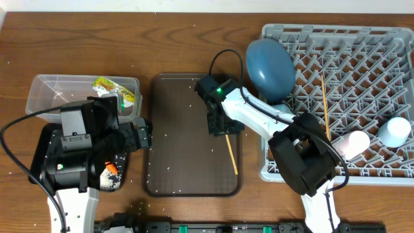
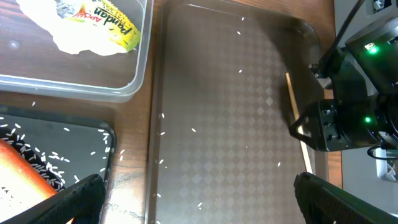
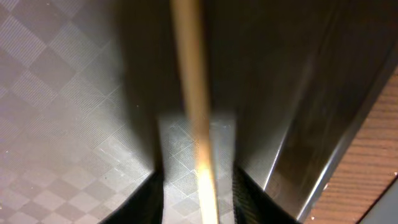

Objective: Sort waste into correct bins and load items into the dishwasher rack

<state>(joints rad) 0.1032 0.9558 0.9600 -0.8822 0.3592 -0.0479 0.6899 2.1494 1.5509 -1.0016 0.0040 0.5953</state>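
**Right gripper (image 1: 218, 126) lined up on the chopstick (image 1: 231, 155) left on the brown serving tray (image 1: 168, 129).**

Overhead: the chopstick lies toward the tray's 4 o'clock. Its twin (image 1: 325, 107) rests in the dishwasher rack (image 1: 388, 39) near the blue plate (image 1: 270, 65), so this one probably goes there too.
Left wrist: the left gripper (image 2: 199, 193) hangs empty with its fingers spread wide. At its 9 o'clock, the black tray (image 2: 62, 134) holds the carrot (image 2: 18, 168) and rice.
Right wrist: the fingers straddle the stick with a gap on each side, not yet pinching, placed so that closing should catch it.
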